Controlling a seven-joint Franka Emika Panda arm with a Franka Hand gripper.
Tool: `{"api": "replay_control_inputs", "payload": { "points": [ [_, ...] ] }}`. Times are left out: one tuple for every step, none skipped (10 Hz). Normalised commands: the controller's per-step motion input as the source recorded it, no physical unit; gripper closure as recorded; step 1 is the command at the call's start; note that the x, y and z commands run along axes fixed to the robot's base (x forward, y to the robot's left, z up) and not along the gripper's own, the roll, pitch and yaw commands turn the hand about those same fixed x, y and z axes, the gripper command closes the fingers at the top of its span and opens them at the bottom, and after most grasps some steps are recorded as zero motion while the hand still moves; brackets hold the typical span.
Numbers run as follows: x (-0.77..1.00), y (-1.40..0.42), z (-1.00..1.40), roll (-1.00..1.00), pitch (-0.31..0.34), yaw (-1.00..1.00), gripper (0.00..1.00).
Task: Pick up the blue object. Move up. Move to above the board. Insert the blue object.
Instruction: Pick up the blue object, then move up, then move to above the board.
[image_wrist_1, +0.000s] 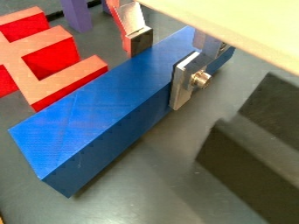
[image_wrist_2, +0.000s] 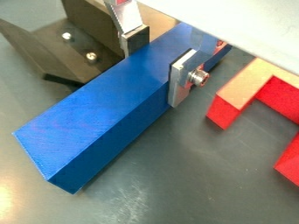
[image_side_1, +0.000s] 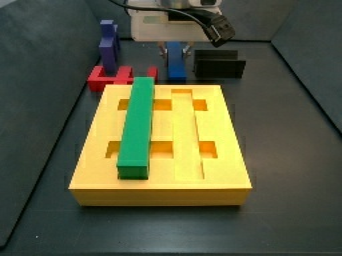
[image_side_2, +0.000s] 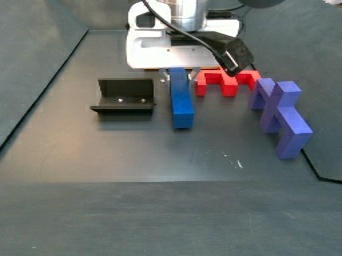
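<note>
Black L-shaped fixture (image_side_2: 122, 98) stands on the dark floor left of the long blue rectangular bar (image_side_2: 179, 98). Bar lies flat on the floor, behind the yellow grooved board (image_side_1: 163, 146). Gripper (image_wrist_1: 163, 59) is low over the bar's middle, silver fingers (image_wrist_1: 186, 79) clamped on both sides. Red stepped piece (image_side_2: 225, 81) lies right, near the purple block (image_side_2: 282, 116).

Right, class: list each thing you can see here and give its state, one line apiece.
Gripper: low over the floor, fingers astride the bar, one each side.
Long blue rectangular bar: flat on the floor, not lifted.
Large grooved yellow board: flat.
Long green bar: seated in a board groove.
Purple stepped block: on the floor, apart.
</note>
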Motion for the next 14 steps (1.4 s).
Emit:
{"api": "replay_control_inputs", "payload": {
  "points": [
    [0.00,0.00,0.00,0.00,0.000,0.00,1.00],
    [0.00,0.00,0.00,0.00,0.000,0.00,1.00],
    [0.00,0.00,0.83,0.00,0.000,0.00,1.00],
    [0.01,0.07,0.83,0.01,-0.001,-0.02,1.00],
    [-0.04,0.06,0.64,0.01,0.040,-0.03,1.00],
    [0.00,0.03,0.24,0.00,0.013,-0.02,1.00],
    [0.00,0.00,1.40,0.00,0.000,0.00,1.00],
    [-0.01,0.00,1.40,0.00,0.014,0.00,1.00],
    [-0.03,-0.01,1.40,0.00,0.023,0.00,1.00],
    [-0.01,0.00,1.40,0.01,0.012,0.00,1.00],
    [0.01,0.00,1.40,0.00,0.048,0.00,1.00],
    [0.00,0.00,1.40,0.00,0.066,0.00,1.00],
    [0.00,0.00,1.40,0.00,0.063,0.00,1.00],
    [0.03,0.00,0.56,0.01,0.060,0.00,1.00]
  ]
}}
